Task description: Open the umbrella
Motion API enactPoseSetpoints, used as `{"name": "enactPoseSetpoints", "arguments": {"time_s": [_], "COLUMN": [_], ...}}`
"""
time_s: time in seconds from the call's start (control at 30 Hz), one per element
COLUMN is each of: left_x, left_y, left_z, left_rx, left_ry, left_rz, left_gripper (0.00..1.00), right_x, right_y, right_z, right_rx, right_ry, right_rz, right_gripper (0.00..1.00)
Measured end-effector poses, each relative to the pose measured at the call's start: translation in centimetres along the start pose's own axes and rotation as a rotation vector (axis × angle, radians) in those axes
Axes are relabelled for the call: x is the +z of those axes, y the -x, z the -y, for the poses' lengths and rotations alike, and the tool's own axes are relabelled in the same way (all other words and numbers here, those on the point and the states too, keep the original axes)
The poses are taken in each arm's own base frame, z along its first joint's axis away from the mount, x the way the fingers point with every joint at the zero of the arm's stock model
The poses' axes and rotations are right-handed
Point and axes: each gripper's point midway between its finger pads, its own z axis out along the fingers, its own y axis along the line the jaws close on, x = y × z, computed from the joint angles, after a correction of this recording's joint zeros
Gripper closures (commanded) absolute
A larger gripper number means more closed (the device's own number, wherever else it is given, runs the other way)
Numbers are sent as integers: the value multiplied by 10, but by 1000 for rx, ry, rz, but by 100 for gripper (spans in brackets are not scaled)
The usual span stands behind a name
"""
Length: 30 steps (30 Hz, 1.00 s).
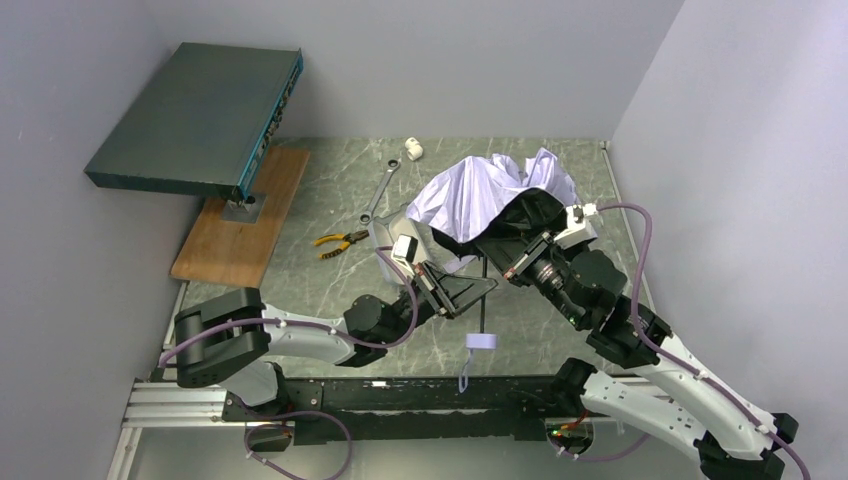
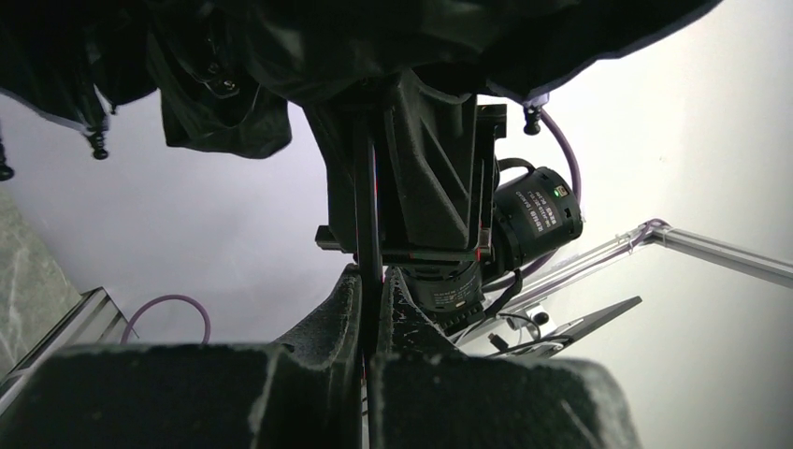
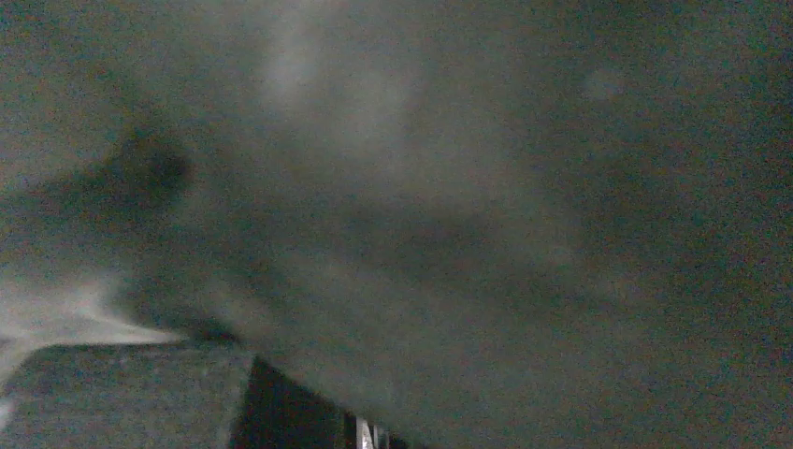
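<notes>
The left gripper [image 2: 372, 292] pinches the thin black shaft [image 1: 483, 300] of the crumpled, soft lilac-white cloth umbrella [image 1: 480, 195], and the right gripper is under that cloth, closed on something.

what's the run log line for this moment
left tool: shut on umbrella shaft | right tool: under canopy, shut on something | canopy: crumpled, not spread

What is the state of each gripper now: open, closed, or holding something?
Left gripper: closed, clamped on the thin black shaft of the umbrella.
Right gripper: closed, holding something; its fingers reach up under the canopy.
</notes>
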Motion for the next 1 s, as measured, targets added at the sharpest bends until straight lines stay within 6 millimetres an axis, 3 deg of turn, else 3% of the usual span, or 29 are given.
{"name": "enactPoseSetpoints", "arguments": {"time_s": [0.07, 0.23, 0.37, 0.63, 1.0], "left_x": [0, -8, -17, -27, -21], "left_y": [1, -2, -9, -13, -5], "left_z": [0, 1, 9, -12, -55], "left_rx": [1, 43, 114, 261, 395], "left_ry": [-1, 7, 61, 269, 460], "left_rz": [2, -24, -82, -152, -154], "left_gripper": [94, 46, 24, 33, 43], "right_x": [0, 2, 4, -9, -22], "right_y": [0, -9, -25, -38, -40], "right_z": [1, 9, 27, 54, 66], "right_rx": [-4, -2, -7, -32, -14], "right_ry": [-3, -39, -132, -251, -251], "right_rz": [0, -35, -105, -177, -164], "right_gripper": [100, 100, 100, 100, 100]}}
